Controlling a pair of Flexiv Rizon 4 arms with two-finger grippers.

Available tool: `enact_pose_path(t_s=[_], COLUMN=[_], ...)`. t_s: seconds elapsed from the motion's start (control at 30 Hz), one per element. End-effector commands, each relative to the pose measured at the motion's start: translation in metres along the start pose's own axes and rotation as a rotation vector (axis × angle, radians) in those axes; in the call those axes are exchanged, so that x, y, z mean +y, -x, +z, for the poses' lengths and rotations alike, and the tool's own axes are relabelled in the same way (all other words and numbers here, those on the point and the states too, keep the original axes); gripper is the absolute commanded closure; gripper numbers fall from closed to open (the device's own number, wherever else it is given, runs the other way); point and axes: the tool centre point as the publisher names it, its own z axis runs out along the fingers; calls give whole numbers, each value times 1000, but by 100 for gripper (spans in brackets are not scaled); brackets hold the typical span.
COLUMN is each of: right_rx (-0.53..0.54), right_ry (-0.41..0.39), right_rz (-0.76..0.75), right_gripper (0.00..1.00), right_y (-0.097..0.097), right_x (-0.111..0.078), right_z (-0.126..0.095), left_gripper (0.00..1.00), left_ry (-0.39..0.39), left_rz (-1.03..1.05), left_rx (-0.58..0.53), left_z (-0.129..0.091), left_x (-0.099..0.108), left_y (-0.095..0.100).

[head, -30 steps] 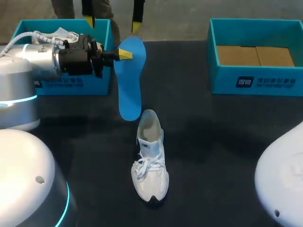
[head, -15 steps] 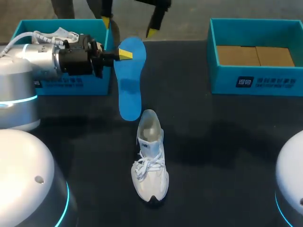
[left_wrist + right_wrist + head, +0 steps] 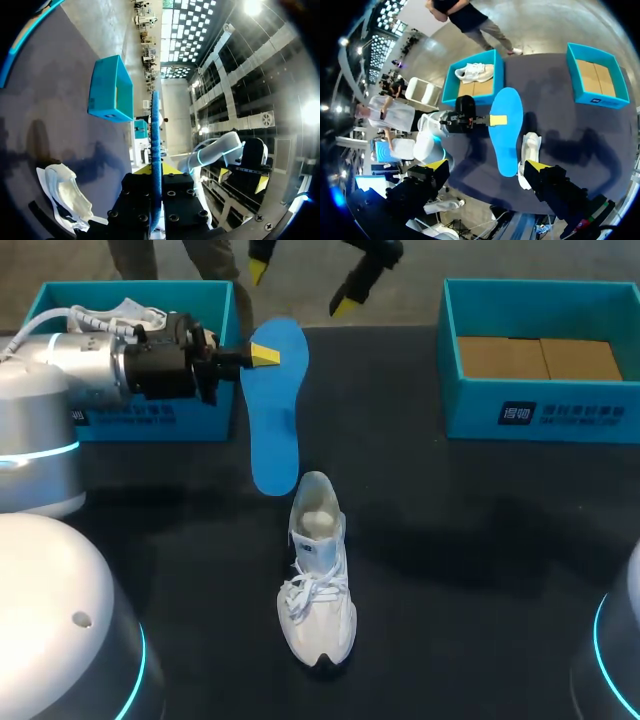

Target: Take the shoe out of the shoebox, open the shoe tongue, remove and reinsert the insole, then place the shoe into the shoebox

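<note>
Insole [image 3: 156, 135] edge-on in left pincer [image 3: 156, 171]

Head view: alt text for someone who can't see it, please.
The left gripper holds a blue insole over the black table, near a white shoe. A blue box stands at the far left, another at the far right.

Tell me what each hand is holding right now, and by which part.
The left hand is shut on the blue insole near its upper end, and the rest hangs down. The right hand is open and holds nothing.
</note>
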Motion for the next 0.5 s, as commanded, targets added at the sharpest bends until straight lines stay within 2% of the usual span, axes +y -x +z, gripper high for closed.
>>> enact_pose_path(t_s=[0.03, 0.2, 0.23, 0.4, 0.43, 0.5], right_rx=[288, 374, 425, 505, 555, 592], right_ry=[9, 17, 24, 24, 24, 14], right_rz=[-1, -6, -12, -34, -48, -51], right_gripper=[0, 0, 0, 0, 0, 0], right_y=[15, 25, 32, 39, 43, 46], right_x=[-1, -1, -1, 0, 2, 4], right_z=[8, 14, 17, 18, 19, 20], left_gripper=[100, 100, 100, 100, 100, 100], left_ry=[-1, -1, -1, -1, -1, -1], left_rz=[0, 0, 0, 0, 0, 0], left_rx=[-4, -4, -4, -4, -4, -4], left_z=[0, 0, 0, 0, 0, 0], left_x=[1, 1, 1, 1, 1, 1], left_y=[-1, -1, -1, -1, -1, -1])
